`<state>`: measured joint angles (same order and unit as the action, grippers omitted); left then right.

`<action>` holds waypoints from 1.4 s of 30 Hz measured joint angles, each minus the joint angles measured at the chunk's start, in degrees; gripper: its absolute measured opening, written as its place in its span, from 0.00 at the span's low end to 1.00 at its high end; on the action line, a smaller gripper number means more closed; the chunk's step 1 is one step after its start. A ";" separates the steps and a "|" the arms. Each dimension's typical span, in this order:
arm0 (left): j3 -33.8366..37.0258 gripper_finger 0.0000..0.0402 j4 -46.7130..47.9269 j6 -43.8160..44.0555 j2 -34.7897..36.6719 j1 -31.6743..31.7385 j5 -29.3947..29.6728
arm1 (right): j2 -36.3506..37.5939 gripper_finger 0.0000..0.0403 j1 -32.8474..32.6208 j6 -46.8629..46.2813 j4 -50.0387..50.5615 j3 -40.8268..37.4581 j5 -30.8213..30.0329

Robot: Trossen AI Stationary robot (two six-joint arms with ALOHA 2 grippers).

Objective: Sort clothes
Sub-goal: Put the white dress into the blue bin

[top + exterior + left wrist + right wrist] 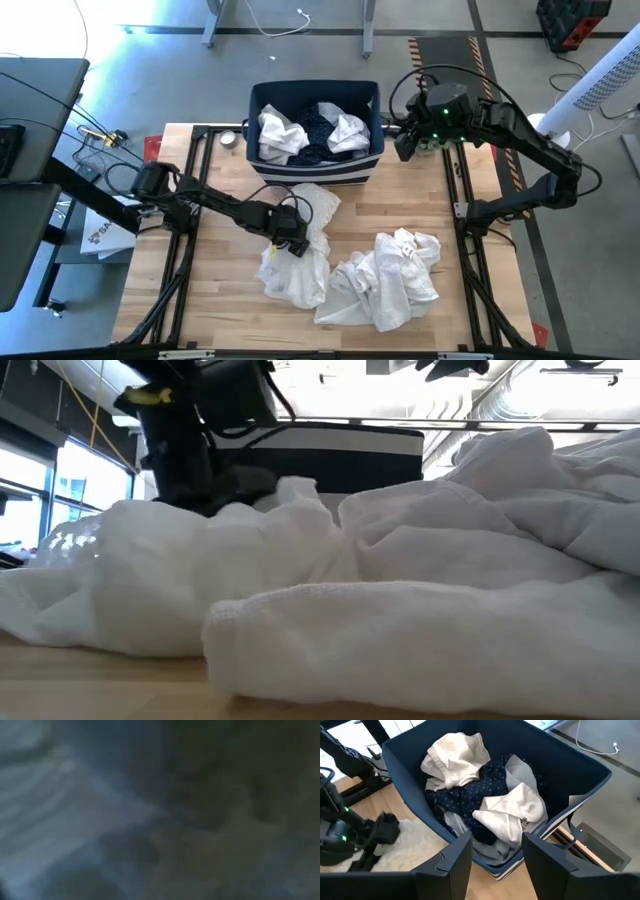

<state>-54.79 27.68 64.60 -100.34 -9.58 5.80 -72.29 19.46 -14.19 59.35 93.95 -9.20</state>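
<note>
Two heaps of white clothes lie on the wooden table: one left of centre (298, 265) (180, 575), one right of centre (392, 278) (470, 600). My left gripper (290, 238) is down at the middle of the left heap, which hides its tip in the low view; the left wrist view shows only blurred cloth close up. The navy bin (315, 168) (400, 765) at the far edge holds white pieces (455, 755) (512, 810) and a navy dotted one (470, 795). My right gripper (497, 865) (408, 143) hangs open, raised beside the bin's right end, holding nothing.
Black frame rails (185, 250) (470, 270) run along the table's left and right sides. A small round metal thing (228, 139) lies left of the bin. Bare wood (225, 320) shows at the near left and between the bin and the right heap (410, 200).
</note>
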 joint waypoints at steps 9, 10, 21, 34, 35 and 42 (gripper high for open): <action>-0.89 0.25 -0.61 -8.50 -3.43 -0.19 -3.32 | 0.02 0.42 0.00 -3.79 -0.03 0.00 0.68; -1.12 0.15 0.40 -10.36 -1.70 0.08 -4.40 | 0.02 0.42 0.00 -3.85 -0.05 0.00 0.70; -14.84 0.07 9.05 -17.83 26.50 2.50 -9.67 | 0.02 0.42 0.00 -2.19 -5.58 0.00 0.62; -39.45 0.07 -21.79 -40.09 31.86 20.28 2.07 | 0.02 0.42 0.00 -1.39 -9.92 0.00 -0.58; -41.22 0.07 -22.30 -42.54 30.62 22.39 0.64 | 0.02 0.42 0.00 -2.14 -9.92 0.00 -1.37; -45.87 0.08 -17.43 -48.27 21.74 35.97 -12.16 | 0.02 0.42 0.00 -8.00 -9.90 0.00 -2.75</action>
<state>-100.65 10.25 16.33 -78.60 26.39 -6.36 -72.27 19.46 -22.19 49.45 93.95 -11.94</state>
